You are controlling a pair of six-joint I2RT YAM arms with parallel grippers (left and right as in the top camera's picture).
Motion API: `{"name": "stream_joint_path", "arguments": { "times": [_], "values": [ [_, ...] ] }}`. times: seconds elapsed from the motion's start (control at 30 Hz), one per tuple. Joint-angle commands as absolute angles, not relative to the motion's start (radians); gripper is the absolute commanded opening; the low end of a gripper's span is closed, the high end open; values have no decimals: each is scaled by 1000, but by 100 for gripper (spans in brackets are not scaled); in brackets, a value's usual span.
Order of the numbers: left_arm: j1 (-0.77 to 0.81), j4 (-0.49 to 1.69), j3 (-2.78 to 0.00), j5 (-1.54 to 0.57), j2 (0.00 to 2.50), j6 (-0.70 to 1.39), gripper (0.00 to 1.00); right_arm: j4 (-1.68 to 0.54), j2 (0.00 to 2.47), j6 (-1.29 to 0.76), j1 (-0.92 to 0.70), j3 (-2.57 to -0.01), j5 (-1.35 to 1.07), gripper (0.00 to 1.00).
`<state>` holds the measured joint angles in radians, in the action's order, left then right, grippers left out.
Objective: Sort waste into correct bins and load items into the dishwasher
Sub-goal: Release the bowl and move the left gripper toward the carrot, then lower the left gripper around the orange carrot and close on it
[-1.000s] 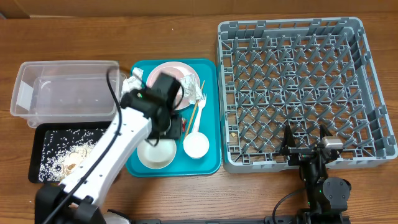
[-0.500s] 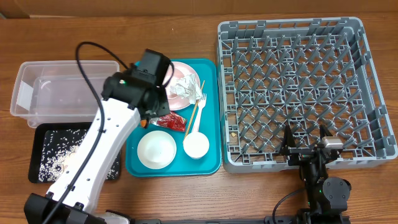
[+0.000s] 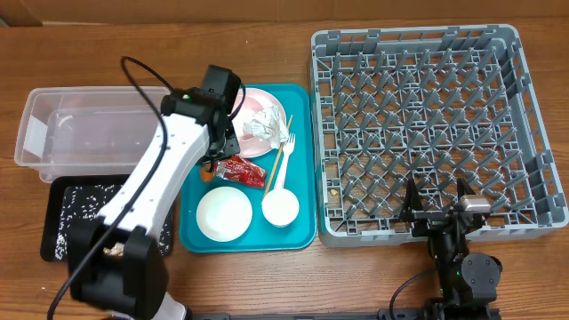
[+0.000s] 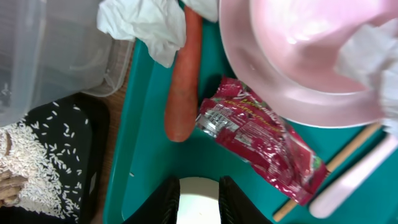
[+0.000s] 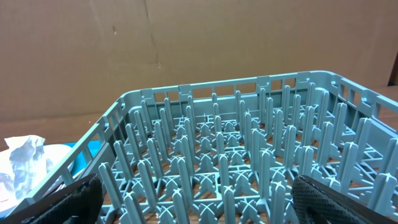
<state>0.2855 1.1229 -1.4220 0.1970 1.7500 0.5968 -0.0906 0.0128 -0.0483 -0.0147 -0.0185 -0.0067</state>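
Left tool (image 4: 199, 202) over the teal tray (image 4: 144, 158), jaws a little apart, holding nothing.
The carrot (image 4: 182, 81) lies just ahead, right beside the red wrapper (image 4: 261, 146); such narrow jaws may bump and roll it, or catch the wrapper too. Right tool (image 5: 199, 199) sits wide apart.

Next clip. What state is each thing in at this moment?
left gripper: jaws narrowly apart, empty
right gripper: open, empty
clear tub: looks empty
black tray: scattered with rice
dish rack: no dishes loaded
pink plate: flat on teal tray, napkin on it
white bowl: upright, empty
small cup: upright, empty
red wrapper: lying on the tray
carrot: lying beside the wrapper
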Motion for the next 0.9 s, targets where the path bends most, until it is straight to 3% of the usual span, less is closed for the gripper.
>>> {"name": "stream_joint_path", "arguments": {
  "times": [0.0, 0.13, 0.5, 0.87],
  "values": [
    [255, 1121, -1415, 217, 1787, 609, 24, -84, 3, -45, -17, -8, 2, 100],
    [235, 1121, -1415, 214, 1816, 586, 32, -84, 3, -45, -17, -8, 2, 100],
    [234, 1071, -1414, 233, 1880, 556, 28, -84, 3, -45, -17, -8, 2, 100],
    [234, 1055, -1402, 277, 1893, 556, 35, -84, 3, -45, -17, -8, 2, 100]
  ]
}}
